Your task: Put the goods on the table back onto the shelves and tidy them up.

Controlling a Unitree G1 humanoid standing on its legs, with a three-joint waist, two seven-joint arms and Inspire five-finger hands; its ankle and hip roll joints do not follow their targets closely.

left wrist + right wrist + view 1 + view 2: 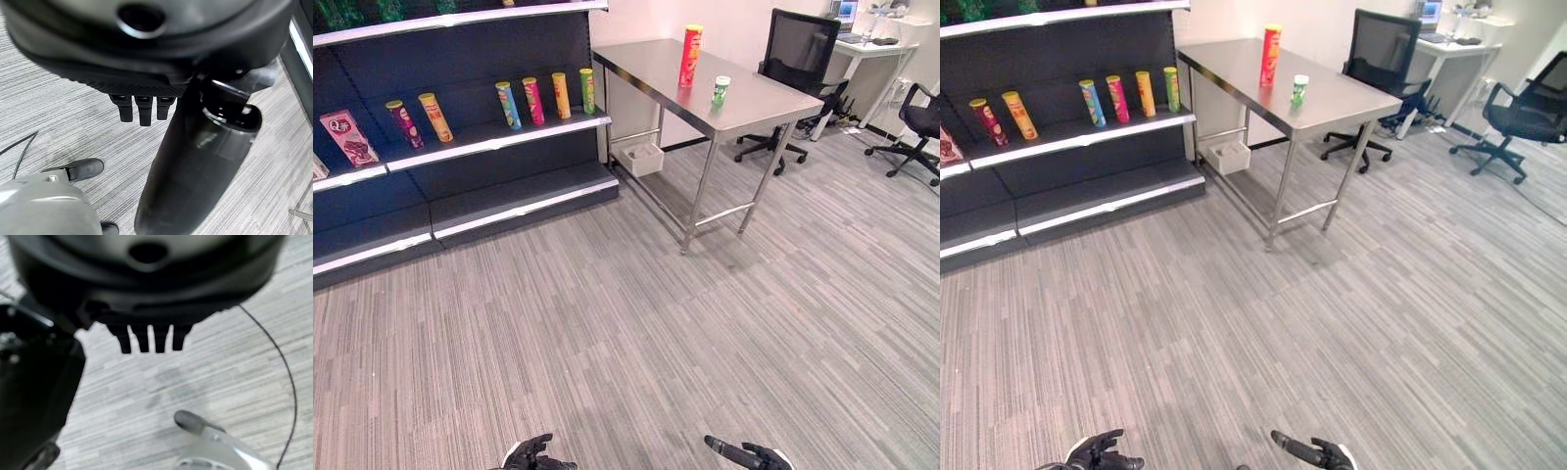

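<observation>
The robot stands well back on the carpet, with both hands low at about six o'clock: the left hand (530,454) and the right hand (756,456) hang with fingers loose and straight, holding nothing, and each wrist view shows bare floor past the fingers. The goods to move are up at one o'clock on the steel table (646,64): a tall red can (690,56) standing upright, and just beside it, nearer the table's front edge, a short green can (721,91). The shelf (499,137) at eleven o'clock already carries a neat row of upright cans (546,99), with open board between those and the pair further left. The step in hand looks like the approach, and I'd judge it best done by walking up square to the table's long side, stopping close enough to reach without leaning. Taking the short green can first seems wise, since reaching past it for the tall one risks knocking it off the edge.
</observation>
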